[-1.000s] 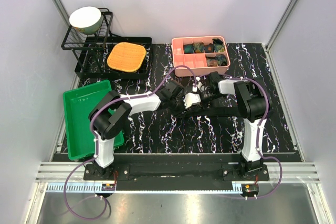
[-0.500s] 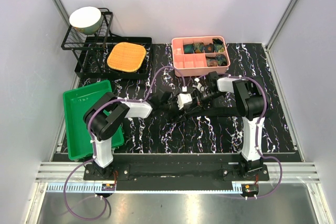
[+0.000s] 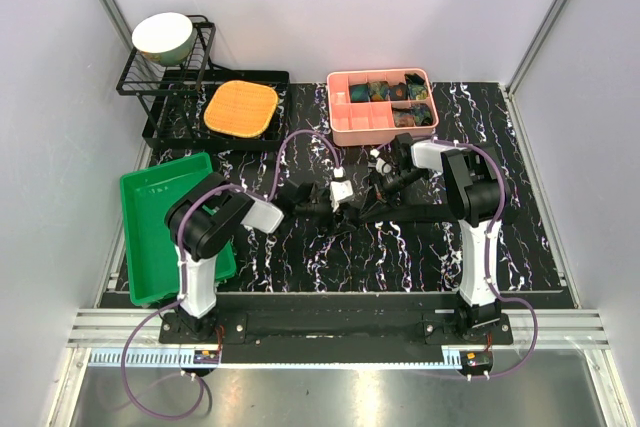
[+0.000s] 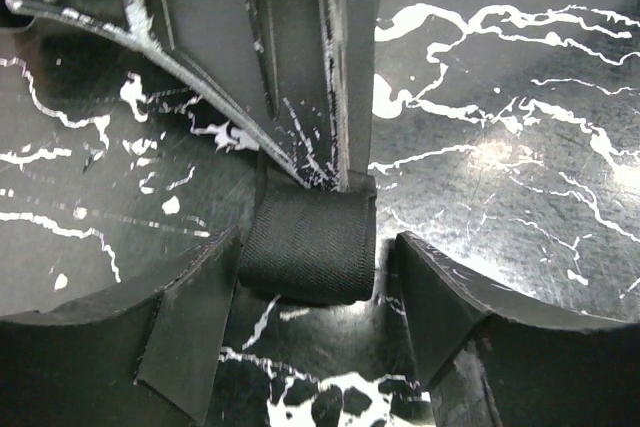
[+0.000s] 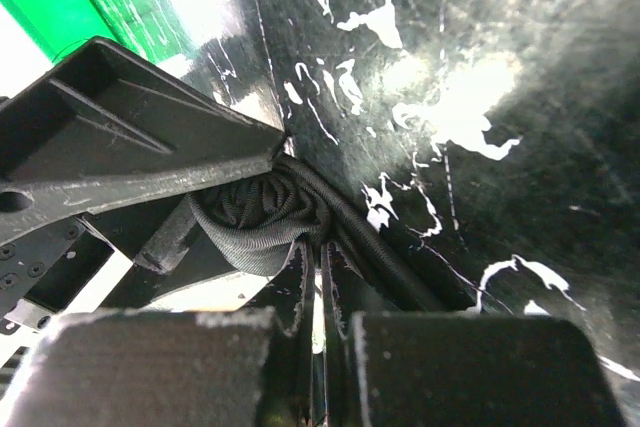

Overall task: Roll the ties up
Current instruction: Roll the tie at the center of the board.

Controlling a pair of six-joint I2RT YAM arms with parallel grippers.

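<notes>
Black tie [image 4: 305,247] at mid-table on black white-veined marble table [image 3: 520,237], one end wound into a short tight roll. Roll lying on the surface directly between the left gripper [image 3: 342,205] fingers [image 4: 190,317]. That claw spread wide, bracketing the roll: one pad against the roll's side, the other just beside it with a sliver of gap, not squeezing. Right gripper [image 5: 316,292] reaching in from the opposite side, tip meeting the roll. Its jaws drawn together to a thin slit, with tie fabric pinched in the slit and coiled just ahead of the tips. Rest of the tie trailing off the roll as a flat band along the table toward the right arm, hard to follow from above against the dark surface. Pink divided box [image 3: 352,125] at the back of the table, well apart from the grippers, with dark teal-and-brown patterned ties [image 3: 390,91] bundled in its rear and right compartments. Green tray [image 3: 150,247] at left edge, near the left arm. Behind it an orange mat [image 3: 241,109] on a black tray, and a pale bowl [image 3: 163,37] on a wire rack.
</notes>
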